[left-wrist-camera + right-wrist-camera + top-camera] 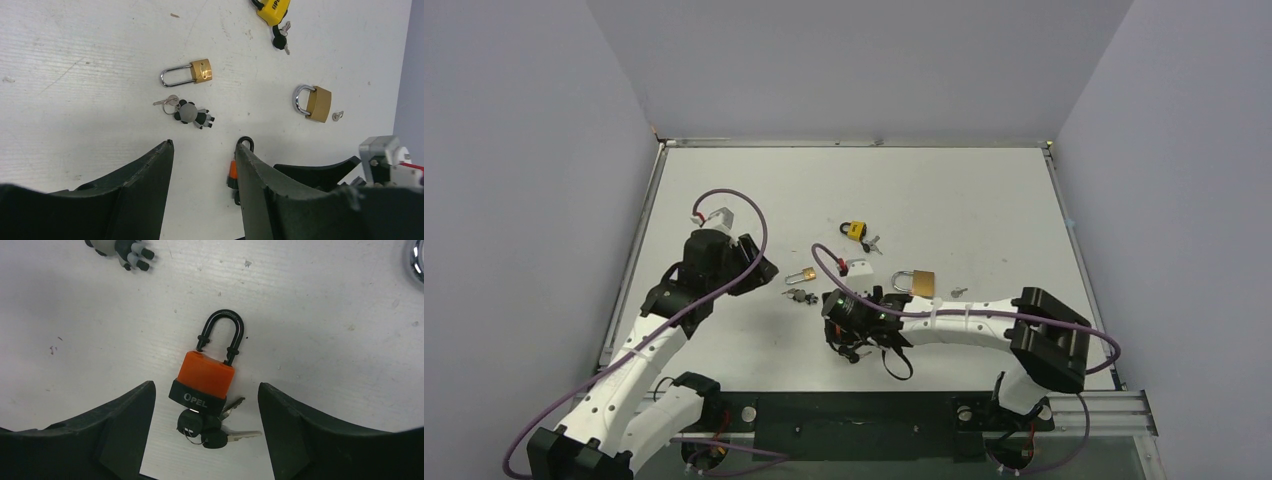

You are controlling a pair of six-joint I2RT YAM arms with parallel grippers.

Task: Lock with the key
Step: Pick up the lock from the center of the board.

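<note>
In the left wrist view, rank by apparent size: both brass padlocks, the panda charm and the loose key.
1. long-shackle brass padlock and broad brass padlock: too close to rank. The first is longer, the second bulkier.
2. panda charm.
3. loose key, clearly the smallest.

Soft, even light from above fills all three views, leaving the white desk [984, 200] bright and evenly toned. Shadows under the right arm [964, 325] are faint and short. Wrist views are sharp on the desk; the dark fingers [100, 440] lose detail in near-black.
</note>
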